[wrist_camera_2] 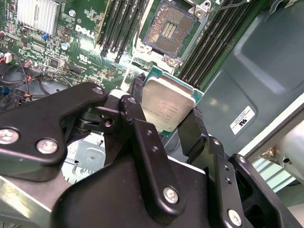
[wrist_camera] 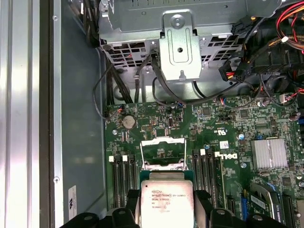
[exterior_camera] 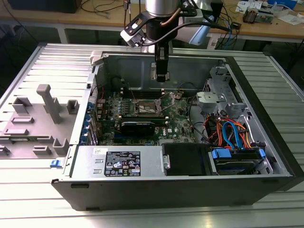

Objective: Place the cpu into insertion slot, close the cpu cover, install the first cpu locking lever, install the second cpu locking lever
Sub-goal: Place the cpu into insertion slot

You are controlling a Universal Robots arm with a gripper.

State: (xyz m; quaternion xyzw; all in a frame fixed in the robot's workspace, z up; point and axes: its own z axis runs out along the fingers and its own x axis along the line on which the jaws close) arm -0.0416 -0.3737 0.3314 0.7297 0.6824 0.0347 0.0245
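In the exterior view the gripper (exterior_camera: 161,76) hangs inside the open computer case (exterior_camera: 266,142), close to the rear wall (exterior_camera: 128,71) at twelve o'clock, with free air to either side. Its fingers (wrist_camera_2: 137,92) clamp the cpu (wrist_camera_2: 166,102) by two opposite edges, metal top facing the cameras, clear above the board. The insertion slot (exterior_camera: 146,107) lies bare at about seven o'clock below the gripper, gold contacts exposed (wrist_camera_2: 168,31). The cpu cover (wrist_camera: 163,142) shows just beyond the chip. Memory slots (wrist_camera_2: 118,23) flank the socket. The graphics card (exterior_camera: 137,126) sits at six o'clock of it, the drive cage (exterior_camera: 213,99) and cables (exterior_camera: 230,133) at three to four.
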